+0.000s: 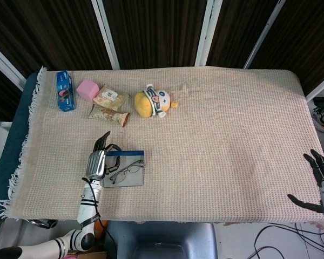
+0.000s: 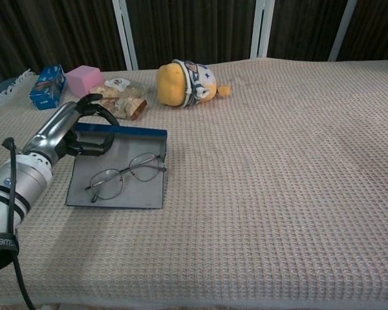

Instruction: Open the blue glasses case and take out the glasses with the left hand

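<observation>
The blue glasses case (image 1: 127,153) (image 2: 142,146) is held open and tilted above the table's front left, grey lining up and its blue rim on the far side. Thin-framed glasses (image 1: 125,172) (image 2: 126,174) lie loose on the lining, and no finger touches them. My left hand (image 1: 97,162) (image 2: 68,132) is at the case's far left corner. Its thumb arches over the blue rim and its other fingers curve onto the lining, with the rim gripped between them. My right hand (image 1: 321,181) hangs beyond the table's right front edge with its fingers spread and nothing in it.
A blue box (image 1: 65,90) (image 2: 46,85), a pink cube (image 1: 88,89) (image 2: 83,80), two snack packets (image 1: 110,99) (image 2: 119,93) and a yellow plush toy (image 1: 152,101) (image 2: 183,82) stand along the far left. A fringed woven cloth (image 1: 232,135) covers the table.
</observation>
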Motion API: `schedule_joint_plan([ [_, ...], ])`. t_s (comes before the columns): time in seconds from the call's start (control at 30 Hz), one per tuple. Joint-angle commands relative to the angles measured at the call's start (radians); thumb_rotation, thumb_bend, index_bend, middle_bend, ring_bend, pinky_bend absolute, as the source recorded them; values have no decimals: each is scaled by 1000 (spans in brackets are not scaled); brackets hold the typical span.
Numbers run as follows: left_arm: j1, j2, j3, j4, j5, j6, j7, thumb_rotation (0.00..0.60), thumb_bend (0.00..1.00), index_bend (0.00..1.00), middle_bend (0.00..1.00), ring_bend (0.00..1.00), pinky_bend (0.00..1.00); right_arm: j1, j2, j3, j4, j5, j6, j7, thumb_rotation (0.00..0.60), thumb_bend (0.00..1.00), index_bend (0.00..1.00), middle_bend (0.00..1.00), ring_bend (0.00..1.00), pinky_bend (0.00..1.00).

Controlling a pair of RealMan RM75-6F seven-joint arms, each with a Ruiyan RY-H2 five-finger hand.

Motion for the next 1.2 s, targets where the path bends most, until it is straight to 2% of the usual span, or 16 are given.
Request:
schedule_joint_plan([
  [0.03,-1,-1,-1,4,2,1,-1,600,455,514,29,0,17,0,0,0,0,0,0,0,600,196,0,0,0,13],
  [0.27,-10,2,-22,23,-2,-8,-1,600,454,510,29,0,17,0,-1,0,0,0,0,-3,600,196,0,0,0,13],
  [0.5,-77,25,-106,95,-40,-69,13,600,455,509,30,0,19,0,-2,2,0,4,-2,-6,600,196,0,0,0,13],
  [0.73,-131,32,-156,171,-95,-138,37,600,454,480,30,0,19,7,-6,4,-5,13,-16,-26,600,196,0,0,0,13],
  [0.97,-142,51,-143,220,-161,-265,57,600,455,347,8,0,7,8,-10,6,-11,20,-20,-42,600,197,0,0,0,13],
  [1.03,-137,66,-128,205,-174,-306,61,600,454,239,0,0,1,9,-11,5,-13,18,-22,-46,600,196,0,0,0,13],
  [1.1,-135,83,-119,188,-190,-338,82,600,454,64,0,0,0,10,-12,4,-14,17,-23,-49,600,196,0,0,0,13],
  [1.2,-130,114,-100,153,-213,-362,143,600,453,0,0,0,0,9,-12,3,-15,14,-21,-50,600,197,0,0,0,14],
])
